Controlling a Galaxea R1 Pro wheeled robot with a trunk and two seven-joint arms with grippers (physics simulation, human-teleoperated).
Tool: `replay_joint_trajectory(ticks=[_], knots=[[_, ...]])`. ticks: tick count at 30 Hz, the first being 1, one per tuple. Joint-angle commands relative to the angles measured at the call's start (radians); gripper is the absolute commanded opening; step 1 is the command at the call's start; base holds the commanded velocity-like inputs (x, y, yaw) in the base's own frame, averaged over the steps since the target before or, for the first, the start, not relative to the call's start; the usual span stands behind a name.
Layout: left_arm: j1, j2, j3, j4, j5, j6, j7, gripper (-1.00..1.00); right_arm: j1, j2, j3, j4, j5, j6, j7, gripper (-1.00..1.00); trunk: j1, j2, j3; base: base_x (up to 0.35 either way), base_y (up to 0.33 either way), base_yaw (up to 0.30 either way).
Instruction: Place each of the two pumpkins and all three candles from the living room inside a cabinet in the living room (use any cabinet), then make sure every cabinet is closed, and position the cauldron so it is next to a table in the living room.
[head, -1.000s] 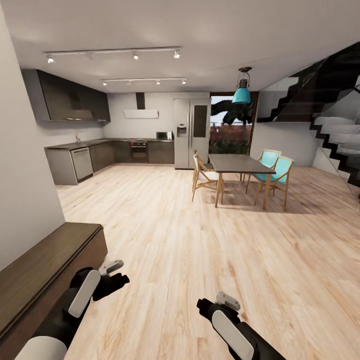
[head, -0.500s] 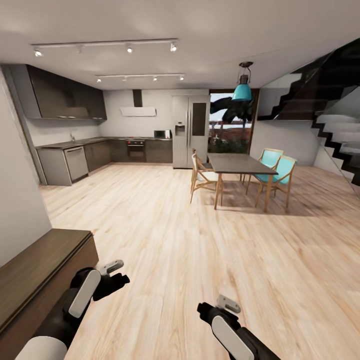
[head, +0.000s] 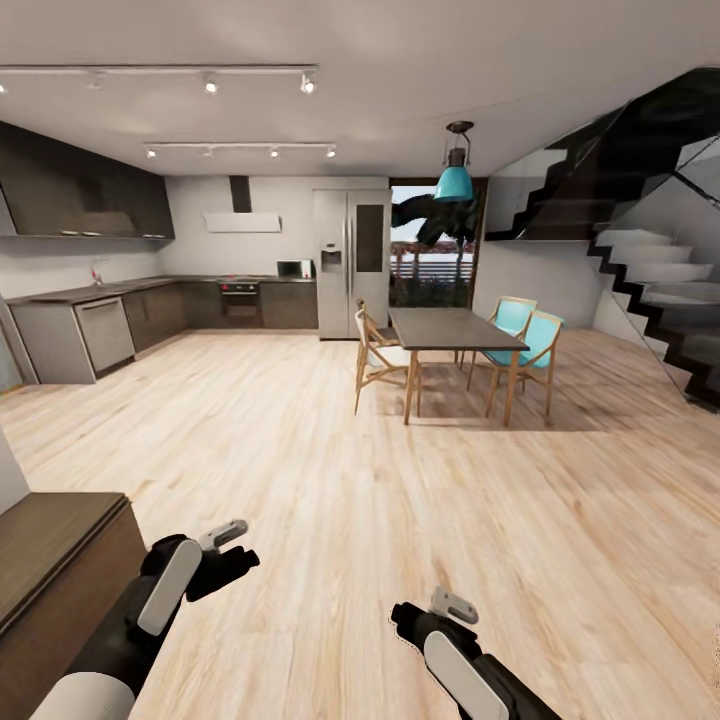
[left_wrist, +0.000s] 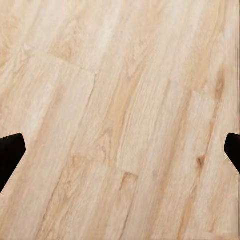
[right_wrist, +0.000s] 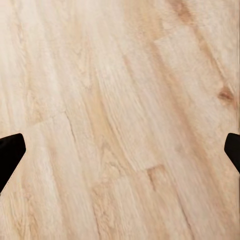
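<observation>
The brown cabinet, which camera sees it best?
The head view: the cabinet sits low at its left edge, dark wood top and end panel showing, beside the left arm. The two wrist views look down at the pale wood floor between open fingertips.

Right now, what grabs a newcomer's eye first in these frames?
The teal pendant lamp hanging over the dark dining table, which stands mid-room with wooden and teal chairs around it. Next, the black staircase climbing at the right, and the wide pale wood floor. At the near left, a corner of the dark-brown cabinet, beside the left claw.
</observation>
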Motion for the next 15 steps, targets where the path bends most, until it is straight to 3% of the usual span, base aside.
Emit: replay_joint_trajectory(ticks=[1,15], knots=[[0.0,0.001,-0.002,-0.002,0.011,0.001,0.01,1.0,-0.001,-0.001,0.004,-0.001,-0.003,0.004,-0.004,1.0,0.001,-0.001,-0.001,0.338,-0.085,-0.287],[0.0,0.001,-0.002,-0.001,0.01,0.002,0.01,1.0,-0.001,-0.001,0.004,0.0,-0.005,0.005,0.015,1.0,0.001,-0.001,-0.001,0.339,-0.066,-0.289]])
